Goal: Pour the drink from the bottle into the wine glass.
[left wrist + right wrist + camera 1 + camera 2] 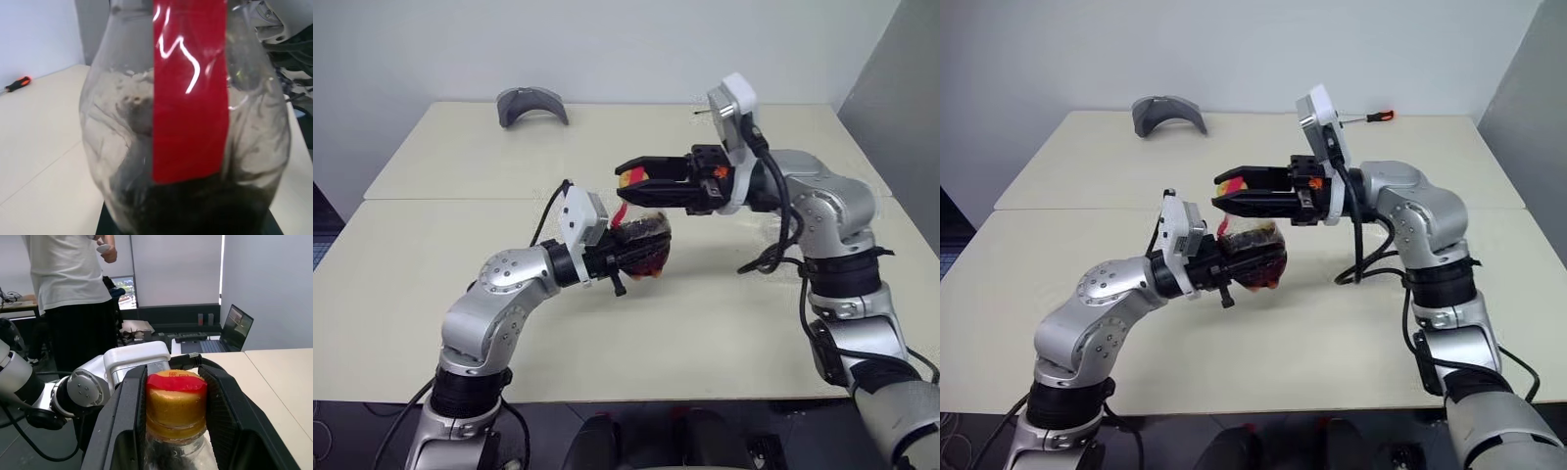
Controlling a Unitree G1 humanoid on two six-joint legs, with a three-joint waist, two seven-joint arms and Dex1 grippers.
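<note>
Above the cream tabletop [724,323], we hold the squat clear plastic bottle [641,247] upright, its yellowish cap [175,404] topmost.
Left gripper [625,257] clenches its body; right gripper's [636,183] fingers [128,423] flank the cap; grip can't be told.

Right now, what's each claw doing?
Left claw: closed on the bottle.
Right claw: fingers either side of the bottle's cap; grip can't be told.
</note>
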